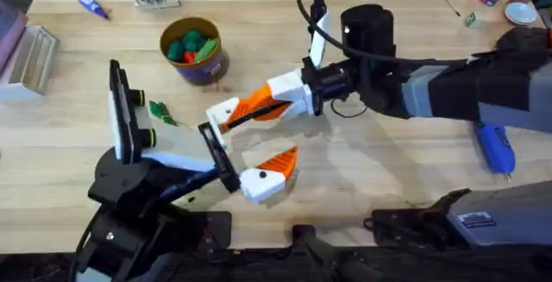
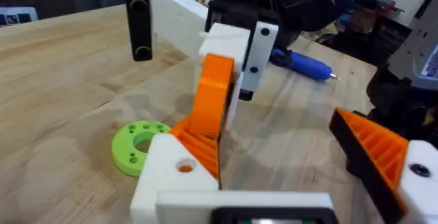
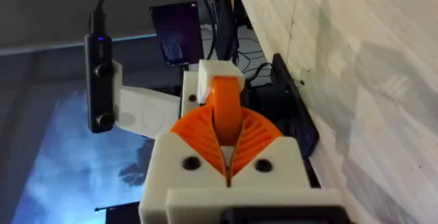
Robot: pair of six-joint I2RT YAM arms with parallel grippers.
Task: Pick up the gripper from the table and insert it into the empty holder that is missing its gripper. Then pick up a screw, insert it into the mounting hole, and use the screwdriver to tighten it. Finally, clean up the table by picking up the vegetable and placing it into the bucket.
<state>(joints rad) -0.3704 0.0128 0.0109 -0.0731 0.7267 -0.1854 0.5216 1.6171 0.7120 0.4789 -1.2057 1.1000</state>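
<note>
While clamped between right gripper (image 1: 226,115) pads, orange gripper (image 1: 257,103) sits pressed against holder (image 1: 213,137) on left arm's tip. Left gripper (image 1: 246,157) spread open. Vegetable (image 1: 160,110) lies on table (image 1: 362,170) left of holder; bucket (image 1: 192,51) beyond; screwdriver (image 1: 495,148) well right.

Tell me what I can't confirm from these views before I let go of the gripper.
- Whether the gripper sits fully in the holder: right wrist, pads of the right gripper cover the joint; overhead, too small.
- The screwdriver, upper end: overhead, under the right arm.
- The vegetable, its shape: overhead, too small, beside the left arm's camera.
</note>
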